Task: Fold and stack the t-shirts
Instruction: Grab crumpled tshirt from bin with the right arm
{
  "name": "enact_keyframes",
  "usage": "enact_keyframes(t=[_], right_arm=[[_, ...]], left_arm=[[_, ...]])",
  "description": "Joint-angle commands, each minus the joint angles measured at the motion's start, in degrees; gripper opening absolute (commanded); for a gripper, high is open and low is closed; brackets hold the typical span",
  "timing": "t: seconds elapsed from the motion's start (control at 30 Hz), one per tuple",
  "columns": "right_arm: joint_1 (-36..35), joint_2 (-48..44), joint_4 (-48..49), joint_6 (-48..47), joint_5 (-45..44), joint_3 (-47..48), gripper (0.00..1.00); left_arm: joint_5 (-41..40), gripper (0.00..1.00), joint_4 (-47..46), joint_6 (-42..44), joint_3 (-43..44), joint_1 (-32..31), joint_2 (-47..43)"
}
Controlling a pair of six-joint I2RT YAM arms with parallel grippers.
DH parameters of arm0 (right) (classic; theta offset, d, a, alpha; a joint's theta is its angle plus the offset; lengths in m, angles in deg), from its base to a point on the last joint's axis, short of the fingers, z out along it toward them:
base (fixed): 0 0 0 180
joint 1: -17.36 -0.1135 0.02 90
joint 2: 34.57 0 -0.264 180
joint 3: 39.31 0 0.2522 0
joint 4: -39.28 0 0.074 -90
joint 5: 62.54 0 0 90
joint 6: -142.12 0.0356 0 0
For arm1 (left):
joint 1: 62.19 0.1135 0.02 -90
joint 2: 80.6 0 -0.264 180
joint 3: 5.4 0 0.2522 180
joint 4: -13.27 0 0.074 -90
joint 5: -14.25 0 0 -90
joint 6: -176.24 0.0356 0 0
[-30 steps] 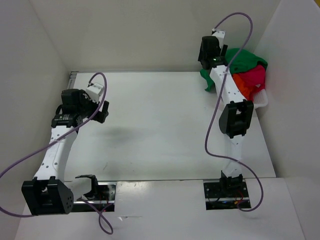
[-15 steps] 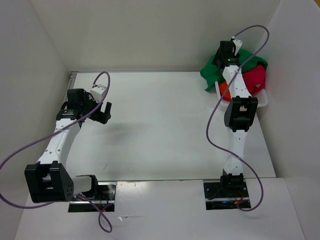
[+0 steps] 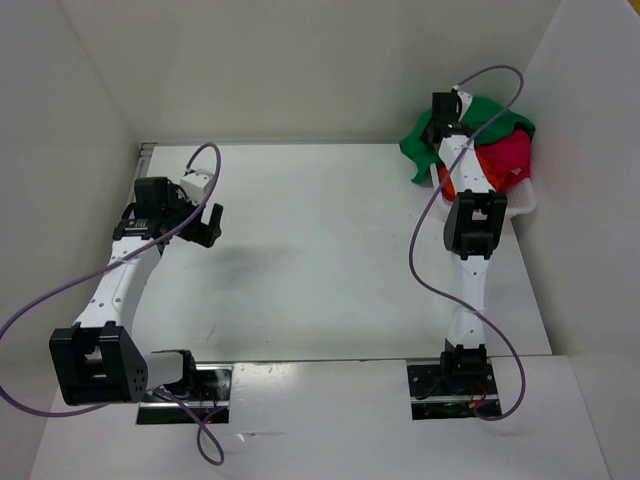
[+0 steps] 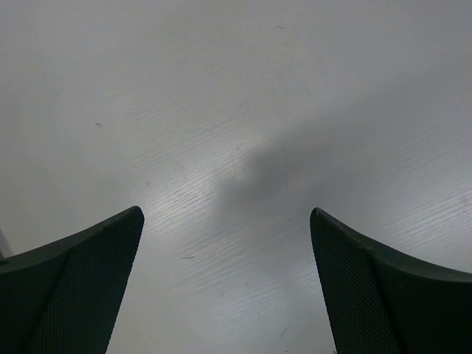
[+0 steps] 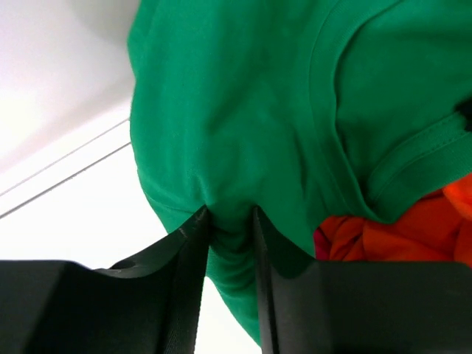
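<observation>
Right wrist | right hand (image 5: 228, 217) pinching fold of soft green t-shirt (image 5: 258, 110) | left hand (image 4: 227, 214) spread wide

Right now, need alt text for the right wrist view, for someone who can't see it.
The right claw pinches a fold of the green t-shirt, which fills most of the view. An orange t-shirt peeks out at the lower right, and the white table shows at the left.
</observation>
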Motion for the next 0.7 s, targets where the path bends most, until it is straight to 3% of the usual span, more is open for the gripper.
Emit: enact_keyframes(t=[0.0, 0.07, 0.37, 0.57, 0.67], right_arm=[[0.54, -0.22, 0.65, -0.13, -3.51, 3.74, 0.31], [0.54, -0.83, 0.65, -0.83, -4.13, 3.74, 0.29], [0.01, -3.21, 0.12, -2.07, -8.09, 4.97, 0.00], [-2.09, -9.25, -1.81, -3.21, -14.85, 9.63, 0.00], [-5.08, -13.56, -1.81, -5.39, -22.22, 11.74, 0.00]], left_arm=[[0.41, 1.00, -1.29, 0.08, 1.96, -0.10, 0.63], [0.41, 1.00, -1.29, 0.08, 1.96, -0.10, 0.63], [0.41, 1.00, -1.29, 0.08, 1.96, -0.10, 0.63], [0.41, 1.00, -1.29, 0.08, 1.43, -0.10, -0.43], [0.41, 1.00, -1.81, 0.08, 0.91, -0.10, -0.95]])
